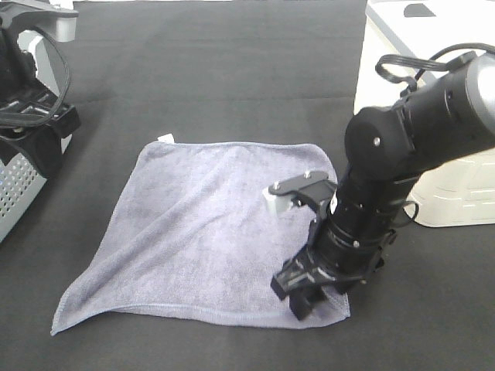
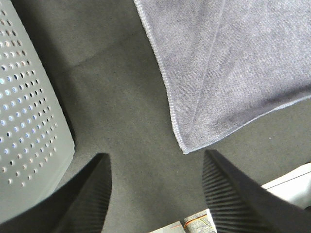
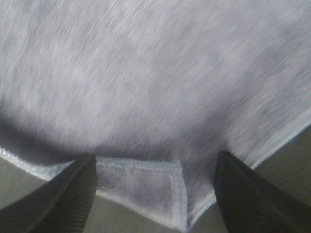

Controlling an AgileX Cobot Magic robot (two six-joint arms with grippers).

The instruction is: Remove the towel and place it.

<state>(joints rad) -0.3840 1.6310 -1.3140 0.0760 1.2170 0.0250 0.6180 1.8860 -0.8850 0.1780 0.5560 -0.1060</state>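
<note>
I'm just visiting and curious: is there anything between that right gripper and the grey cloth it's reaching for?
Nothing visible is in the way. The right gripper is open, right at the near corner of the towel, and its wrist view shows only the folded hem between the fingers.

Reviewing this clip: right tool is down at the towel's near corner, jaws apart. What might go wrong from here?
1. The right tool straddles a folded-over corner of the towel. Closing may pinch only the flap's thin hem, so the cloth might slip out on lifting.
2. The tool sits very low; its fingertips could press into the black table cover and snag it along with the towel.
3. The white box stands close beside the right arm; a swing that way might bump it.
</note>
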